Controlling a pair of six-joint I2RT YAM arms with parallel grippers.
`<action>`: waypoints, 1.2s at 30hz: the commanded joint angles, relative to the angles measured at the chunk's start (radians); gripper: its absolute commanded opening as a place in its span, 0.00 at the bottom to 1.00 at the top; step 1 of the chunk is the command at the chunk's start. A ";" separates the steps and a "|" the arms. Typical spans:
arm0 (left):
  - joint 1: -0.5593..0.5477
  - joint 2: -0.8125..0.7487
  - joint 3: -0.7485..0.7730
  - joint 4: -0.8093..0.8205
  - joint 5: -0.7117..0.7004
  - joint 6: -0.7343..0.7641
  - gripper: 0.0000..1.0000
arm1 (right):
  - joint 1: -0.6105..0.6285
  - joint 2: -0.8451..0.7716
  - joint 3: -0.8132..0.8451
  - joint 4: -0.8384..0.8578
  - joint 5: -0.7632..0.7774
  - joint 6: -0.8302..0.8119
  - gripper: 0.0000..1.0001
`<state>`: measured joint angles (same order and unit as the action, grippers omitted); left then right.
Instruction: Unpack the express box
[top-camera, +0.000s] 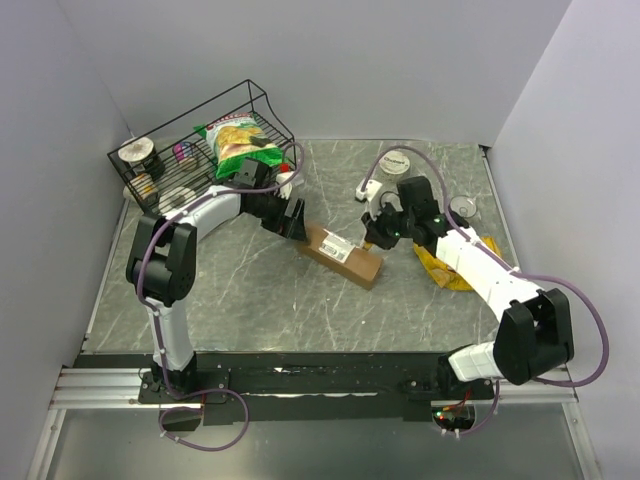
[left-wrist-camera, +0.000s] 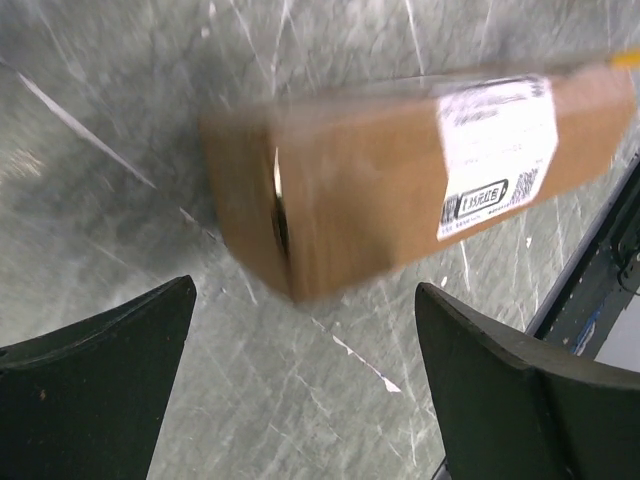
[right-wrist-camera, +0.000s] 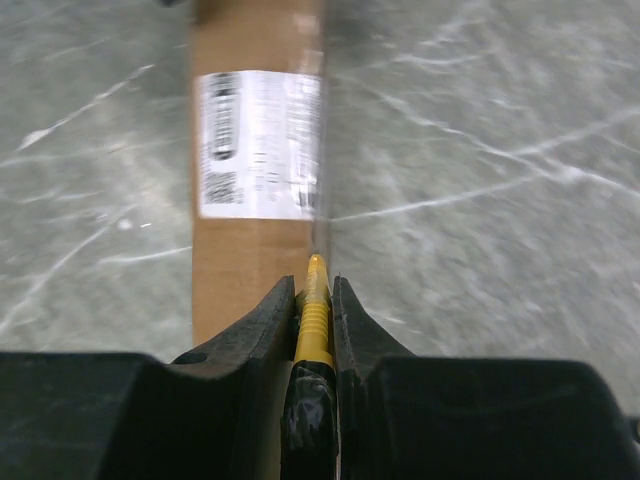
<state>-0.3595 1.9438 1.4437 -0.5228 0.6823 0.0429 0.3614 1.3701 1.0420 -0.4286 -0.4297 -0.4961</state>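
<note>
A: Express box lies flat mid-table, white label up. Its long axis runs far-left to near-right.

B: Which arm is nearer?

A: One at each end. Your left gripper faces the far-left end, jaws wide, holding nothing, just short of the cardboard. Your right gripper sits at the near-right end, clamped on a thin yellow tool.

B: Tool's aim?

A: The tip points down the box's length, at its top edge. My guess is you're about to cut; no flap looks open.
</note>
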 joint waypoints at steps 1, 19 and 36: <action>0.002 -0.063 -0.020 0.010 0.026 0.014 0.96 | 0.050 -0.014 0.006 -0.091 -0.103 0.011 0.00; 0.034 -0.115 -0.115 -0.099 0.212 0.380 0.76 | -0.003 0.205 0.196 0.059 0.261 0.185 0.00; 0.034 -0.345 -0.336 0.020 0.112 0.246 0.78 | 0.194 0.241 0.230 -0.165 -0.090 0.163 0.00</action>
<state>-0.3260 1.6421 1.1202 -0.5327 0.8146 0.3096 0.5102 1.6817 1.3079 -0.5278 -0.4046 -0.3447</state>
